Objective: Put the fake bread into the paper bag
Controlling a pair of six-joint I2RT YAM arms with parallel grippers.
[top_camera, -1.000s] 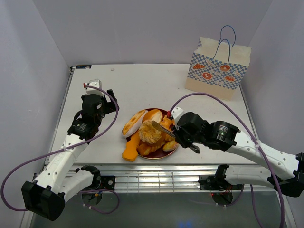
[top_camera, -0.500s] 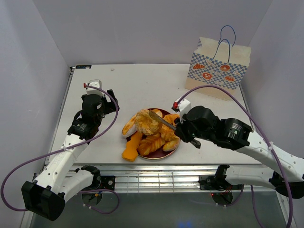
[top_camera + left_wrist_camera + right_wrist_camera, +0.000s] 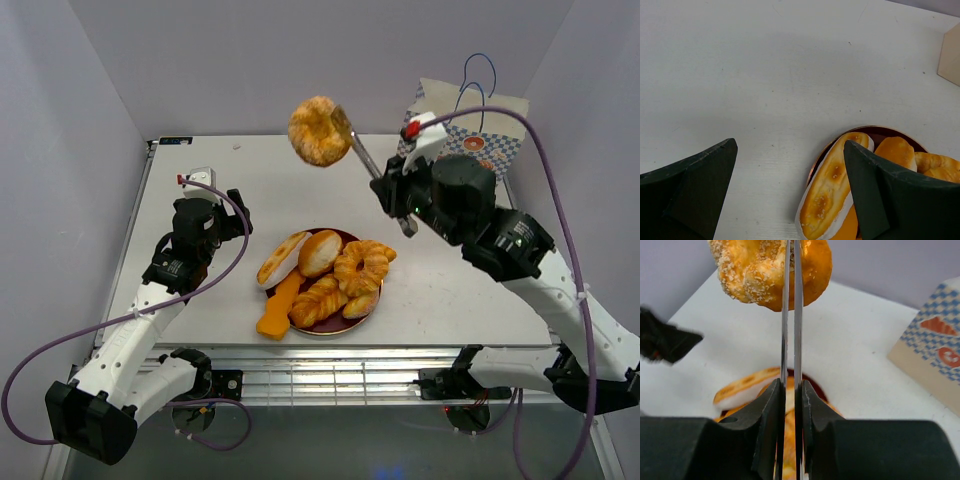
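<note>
The step in hand is the carrying. The right gripper (image 3: 392,190) is closed tightly on the metal tongs (image 3: 360,155), and the tips of the tongs pinch one round bread (image 3: 318,130) with a seeded crust. This bread hangs high in the air over the back of the table (image 3: 300,180), well apart from the plate (image 3: 374,297) where the other breads lie. The paper bag (image 3: 502,112) stands at the back right corner, on the other side of the right arm from the bread.

I judge that the next move calls for a swing to the right, so that the bread comes over the mouth of the bag, and only then for letting the tongs open. The grip is only at the edge of the bread, so a fast swing could shake it loose.

The top view shows the bread, the bag and the plate together, but the arm hides part of the bag. The right wrist view shows the two blades close and almost parallel on the bread, and only a lower corner of the bag. The left wrist view shows the left gripper (image 3: 790,172) with its jaws wide apart and nothing between them, just beside a long roll (image 3: 832,195) at the plate's edge.
</note>
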